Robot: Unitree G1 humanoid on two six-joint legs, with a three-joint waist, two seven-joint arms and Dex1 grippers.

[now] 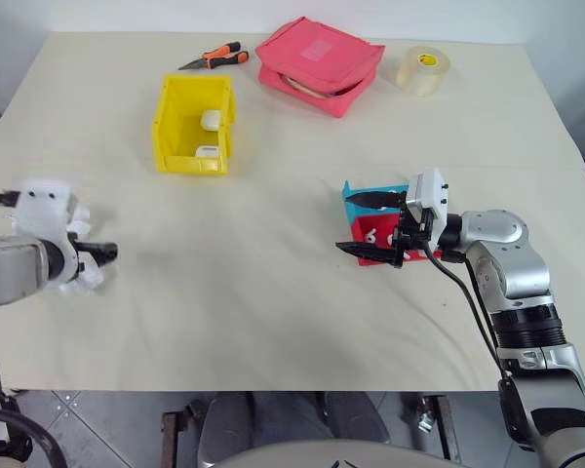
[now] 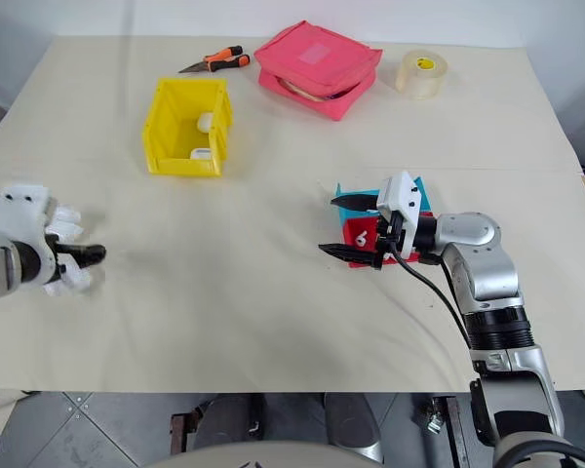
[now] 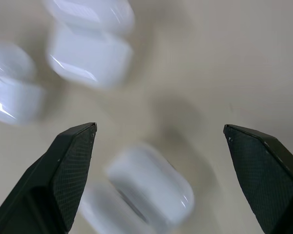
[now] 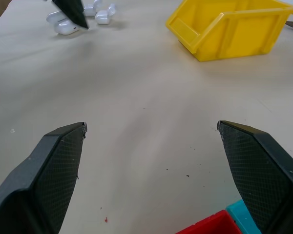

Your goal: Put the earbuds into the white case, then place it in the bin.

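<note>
Left claw: left gripper (image 3: pixel 158 134) spread wide, holding nothing, hovering over a cluster of white cases (image 3: pixel 90 61) at the table's left edge.
Left arm: forearm comes in from the left, claw angled down and toward the table's middle.
Right claw: right gripper (image 1: pixel 377 226) also spread wide and empty — pointing level toward the robot's left, over the red tray (image 1: pixel 361 234) and teal tray (image 1: pixel 356 195).
Right arm: elbow bent, forearm reaching in from the right.
Bin: yellow bin (image 1: pixel 171 127) stands far back on the table (image 1: pixel 273 292), two white cases inside it.
Left wrist view: cases close up, blurred — whether lids are open or shut cannot be told.
Right wrist view: the bin's lowered lip and the tray corners.
Back edge: pliers (image 1: pixel 214 58), pink pouch (image 1: pixel 320 63), tape roll (image 1: pixel 423 70).
</note>
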